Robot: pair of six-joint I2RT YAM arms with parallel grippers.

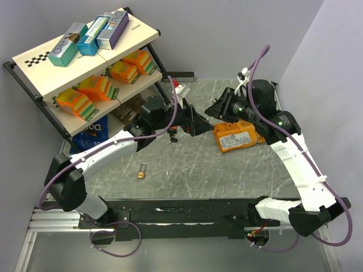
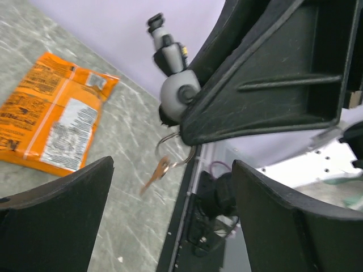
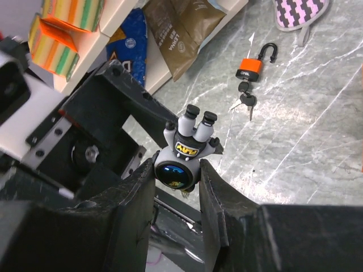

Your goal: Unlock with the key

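Up above the middle of the tabletop (image 1: pixel 227 170) the two arms meet in the air. The right hand (image 3: pixel 177 170) pinches a small grey toy figure between its fingertips, one on either side of the body, with the two stubby limbs pointing away from the wrist and a yellow label showing on the front. From the left wrist view a wire ring (image 2: pixel 173 153) hangs under that figure, and a brass-coloured key (image 2: pixel 154 177) dangles from it, blurred. The left hand (image 1: pixel 191 120) is spread wide and holds nothing, its fingers either side of the dangling key without touching it. An orange packet (image 1: pixel 237 136) lies flat just under the right arm. A small brass padlock (image 1: pixel 142 170) lies by itself nearer the arm bases, well apart from the hands. An orange padlock (image 3: pixel 252 65) lies with its shackle open near the shelf (image 1: pixel 85 73).
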